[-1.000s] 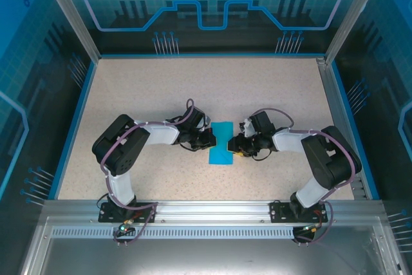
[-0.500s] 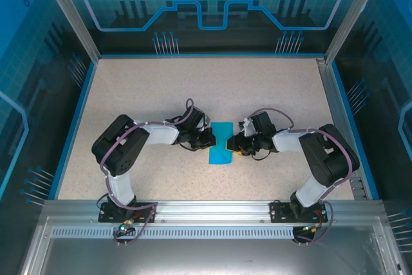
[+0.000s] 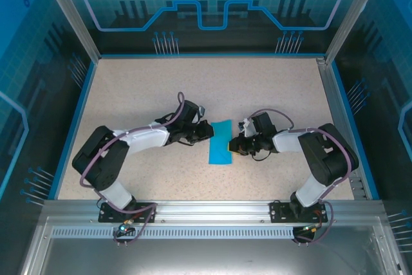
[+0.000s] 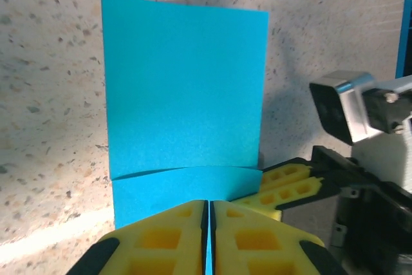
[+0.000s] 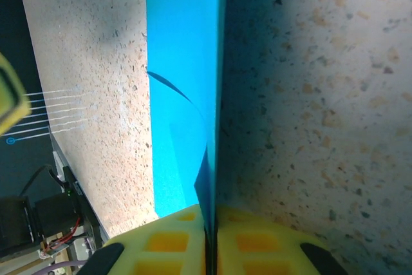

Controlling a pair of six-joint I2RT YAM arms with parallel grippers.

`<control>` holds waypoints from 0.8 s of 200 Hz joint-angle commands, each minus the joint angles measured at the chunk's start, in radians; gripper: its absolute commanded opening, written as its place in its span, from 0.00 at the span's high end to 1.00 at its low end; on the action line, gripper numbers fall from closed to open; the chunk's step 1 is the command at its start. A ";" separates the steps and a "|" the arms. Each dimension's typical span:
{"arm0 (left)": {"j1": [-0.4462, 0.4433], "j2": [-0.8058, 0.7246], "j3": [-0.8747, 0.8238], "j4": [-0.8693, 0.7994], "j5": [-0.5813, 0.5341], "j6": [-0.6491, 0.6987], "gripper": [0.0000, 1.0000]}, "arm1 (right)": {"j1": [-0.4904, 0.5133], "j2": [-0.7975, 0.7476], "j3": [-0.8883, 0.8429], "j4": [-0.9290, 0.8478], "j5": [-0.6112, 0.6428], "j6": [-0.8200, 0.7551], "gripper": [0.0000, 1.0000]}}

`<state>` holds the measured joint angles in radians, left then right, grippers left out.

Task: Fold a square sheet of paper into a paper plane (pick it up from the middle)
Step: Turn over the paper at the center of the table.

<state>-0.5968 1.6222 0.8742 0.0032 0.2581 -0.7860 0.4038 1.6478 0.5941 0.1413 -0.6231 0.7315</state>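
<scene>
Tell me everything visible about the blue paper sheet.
The sheet of paper is plain matte cyan, unmarked, a rectangle from above with a curved crease line near one edge. It lies on the speckled table between the arms, the left gripper and right gripper each shut on an opposite side edge.

Matte, smooth cyan sheet of paper (image 4: 183, 88); grainy speckled tabletop (image 4: 51, 62); yellow moulded plastic fingers (image 4: 161, 239).
</scene>
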 commanded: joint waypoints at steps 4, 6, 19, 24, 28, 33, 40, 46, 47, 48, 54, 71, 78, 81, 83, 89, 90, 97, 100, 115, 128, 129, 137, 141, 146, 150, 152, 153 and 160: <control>0.000 -0.082 -0.027 -0.068 -0.085 0.005 0.86 | -0.019 -0.067 0.011 -0.063 -0.021 -0.020 0.96; 0.001 -0.088 -0.028 -0.072 -0.089 0.005 0.86 | -0.019 -0.071 0.013 -0.072 -0.019 -0.022 0.97; 0.001 -0.124 -0.033 -0.090 -0.117 0.010 0.86 | -0.016 -0.119 0.032 -0.136 0.004 -0.037 0.98; 0.001 -0.138 -0.036 -0.097 -0.129 0.010 0.85 | -0.015 -0.140 0.042 -0.169 0.019 -0.045 0.98; 0.000 -0.148 -0.039 -0.104 -0.138 0.010 0.85 | -0.015 -0.156 0.051 -0.200 0.037 -0.053 0.98; 0.001 -0.162 -0.041 -0.109 -0.150 0.010 0.85 | -0.012 -0.178 0.064 -0.237 0.060 -0.065 0.98; 0.001 -0.182 -0.045 -0.117 -0.163 0.010 0.85 | -0.009 -0.210 0.088 -0.310 0.100 -0.084 0.99; 0.001 -0.197 -0.047 -0.126 -0.178 0.009 0.84 | -0.002 -0.240 0.109 -0.374 0.140 -0.103 0.99; 0.000 -0.201 -0.047 -0.127 -0.180 0.010 0.84 | 0.000 -0.245 0.112 -0.379 0.148 -0.106 0.99; 0.001 -0.205 -0.048 -0.128 -0.182 0.010 0.84 | 0.001 -0.250 0.117 -0.393 0.155 -0.109 0.99; 0.001 -0.222 -0.050 -0.135 -0.196 0.009 0.84 | 0.007 -0.278 0.139 -0.455 0.202 -0.126 0.99; 0.000 -0.278 -0.062 -0.157 -0.245 0.007 0.82 | 0.034 -0.340 0.225 -0.666 0.377 -0.171 0.98; 0.000 -0.301 -0.067 -0.168 -0.267 0.006 0.81 | 0.052 -0.361 0.269 -0.752 0.464 -0.187 0.98; 0.000 -0.311 -0.068 -0.171 -0.276 0.005 0.81 | 0.064 -0.367 0.278 -0.781 0.504 -0.192 0.98; 0.000 -0.318 -0.069 -0.176 -0.283 0.005 0.81 | 0.071 -0.372 0.297 -0.811 0.531 -0.193 0.98; 0.001 -0.338 -0.075 -0.186 -0.304 0.005 0.80 | 0.092 -0.381 0.345 -0.884 0.615 -0.195 0.98; 0.000 -0.341 -0.077 -0.188 -0.308 0.005 0.80 | 0.094 -0.381 0.352 -0.890 0.631 -0.195 0.98; 0.003 -0.365 -0.084 -0.199 -0.335 0.001 0.79 | 0.120 -0.381 0.396 -0.983 0.747 -0.187 0.98; 0.003 -0.377 -0.087 -0.204 -0.344 -0.003 0.78 | 0.132 -0.379 0.414 -1.021 0.798 -0.182 0.98; 0.002 -0.432 -0.115 -0.213 -0.398 -0.014 0.75 | 0.208 -0.344 0.520 -1.231 1.052 -0.131 0.98; 0.003 -0.476 -0.137 -0.229 -0.442 -0.026 0.72 | 0.269 -0.290 0.603 -1.379 1.225 -0.068 0.98; 0.002 -0.479 -0.140 -0.230 -0.444 -0.026 0.72 | 0.274 -0.285 0.609 -1.390 1.232 -0.063 0.98; 0.002 -0.501 -0.153 -0.234 -0.464 -0.027 0.71 | 0.300 -0.243 0.647 -1.457 1.297 -0.024 0.98; 0.003 -0.513 -0.158 -0.237 -0.473 -0.028 0.70 | 0.312 -0.223 0.663 -1.478 1.314 -0.010 0.98; 0.003 -0.524 -0.165 -0.245 -0.487 -0.032 0.70 | 0.327 -0.195 0.679 -1.498 1.328 0.005 0.98; 0.003 -0.533 -0.168 -0.253 -0.499 -0.036 0.70 | 0.337 -0.174 0.691 -1.510 1.340 0.017 0.98; 0.003 -0.538 -0.170 -0.256 -0.502 -0.037 0.70 | 0.345 -0.162 0.697 -1.517 1.347 0.026 0.98; 0.004 -0.540 -0.172 -0.257 -0.506 -0.039 0.70 | 0.349 -0.153 0.700 -1.520 1.352 0.031 0.98; 0.004 -0.556 -0.180 -0.265 -0.524 -0.042 0.70 | 0.373 -0.110 0.717 -1.539 1.374 0.061 0.98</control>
<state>-0.5968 1.1168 0.7269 -0.2016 -0.1535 -0.8047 0.7097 1.4063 1.2537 -1.1126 0.4763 0.6670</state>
